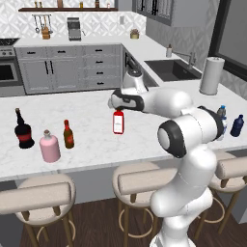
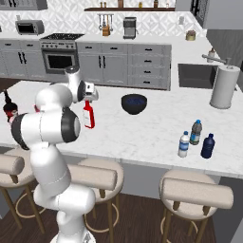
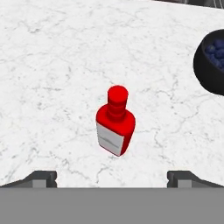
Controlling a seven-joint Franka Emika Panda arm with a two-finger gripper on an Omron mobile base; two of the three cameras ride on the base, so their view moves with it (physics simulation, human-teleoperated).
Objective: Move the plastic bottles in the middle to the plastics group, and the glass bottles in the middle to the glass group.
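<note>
Now above the red bottle (image 3: 115, 127), gripper (image 3: 112, 177) wide.
Glass looks rigid, slick, breakable; grip its labelled body.

The slim red bottle (image 3: 115, 123) with its white label is seen upright, alone on the marble counter. The squat pink bottle (image 1: 49, 146) is stood between the black long-necked bottle (image 1: 22, 130) and the small brown bottle (image 1: 68, 135). The white-capped water bottle (image 2: 184, 144) is parked just beside the blue-capped bottle (image 2: 196, 133) and dark blue bottle (image 2: 207, 146).
</note>
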